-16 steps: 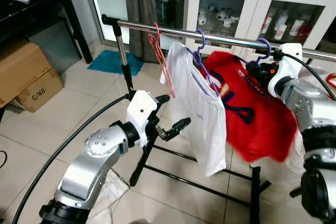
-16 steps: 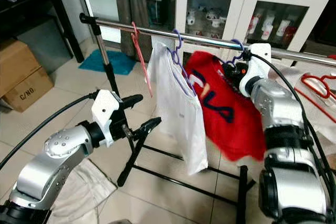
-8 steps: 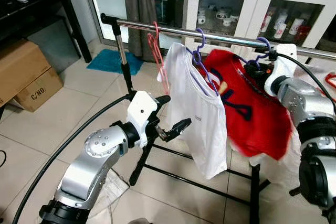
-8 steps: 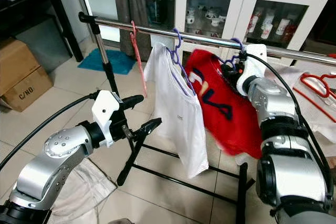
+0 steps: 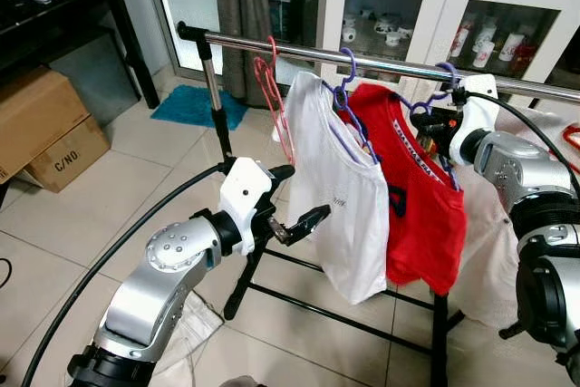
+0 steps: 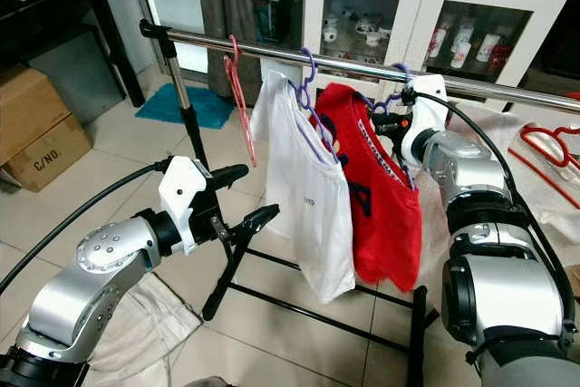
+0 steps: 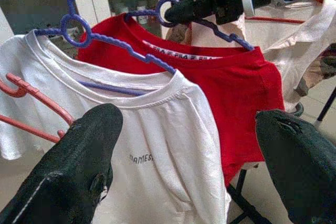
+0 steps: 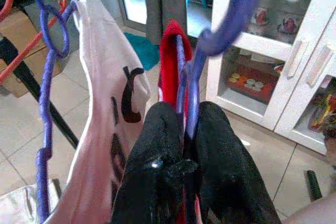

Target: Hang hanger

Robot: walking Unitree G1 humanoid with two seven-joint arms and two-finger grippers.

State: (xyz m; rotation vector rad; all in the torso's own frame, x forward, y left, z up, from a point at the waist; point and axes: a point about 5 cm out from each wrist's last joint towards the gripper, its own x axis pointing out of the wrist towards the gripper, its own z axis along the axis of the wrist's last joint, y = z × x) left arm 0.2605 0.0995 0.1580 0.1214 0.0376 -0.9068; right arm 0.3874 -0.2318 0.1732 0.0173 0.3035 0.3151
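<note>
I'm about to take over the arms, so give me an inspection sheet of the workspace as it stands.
Surface: tiled floor; metal clothes rail on a black stand.
Job's things: purple hanger carrying the red shirt, its hook up at the rail; whether it rests on the bar I cannot tell. White shirt on another purple hanger beside it; an empty red hanger further left.
Clutter: cardboard boxes, a cloth on the floor.
Grippers: right pincer shut on the purple hanger's neck; left pincer open, low before the white shirt.
Cables: black cable looping along the left arm, another along the right.
Surroundings: white glass-door cabinet, blue mat.
</note>
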